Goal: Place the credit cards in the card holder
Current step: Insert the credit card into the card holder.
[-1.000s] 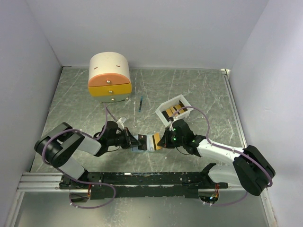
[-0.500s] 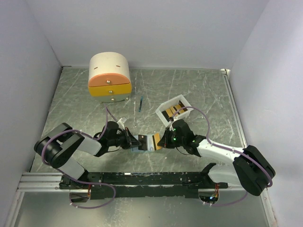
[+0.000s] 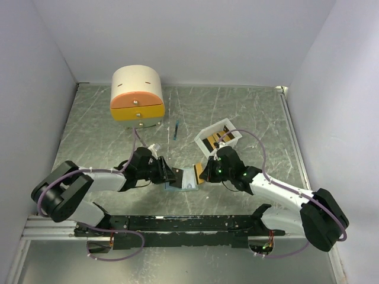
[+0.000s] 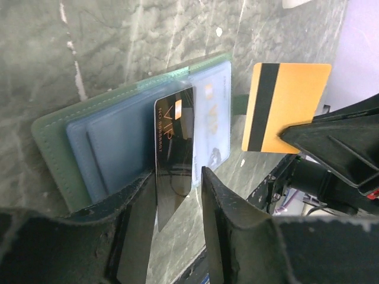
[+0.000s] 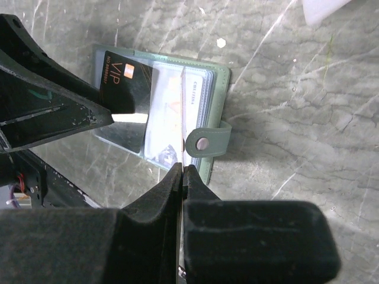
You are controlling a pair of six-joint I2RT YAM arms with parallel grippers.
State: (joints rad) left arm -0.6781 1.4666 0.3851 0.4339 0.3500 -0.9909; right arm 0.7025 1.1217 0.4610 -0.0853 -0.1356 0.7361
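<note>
The card holder [image 4: 118, 142] lies open by the middle of the table's [image 3: 249, 106] near edge, pockets up. The black card [image 4: 173, 154] lies on top, with the left gripper [image 4: 176, 177] parted loosely around it (no squeeze). The right gripper [image 5: 182, 171] pinches the gold card [image 4: 287, 106] alongside, ready to follow.

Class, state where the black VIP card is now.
Left wrist view: the black VIP card lies on the open card holder, its near end between the parted fingers of the left claw; the gold card is to its right.
</note>
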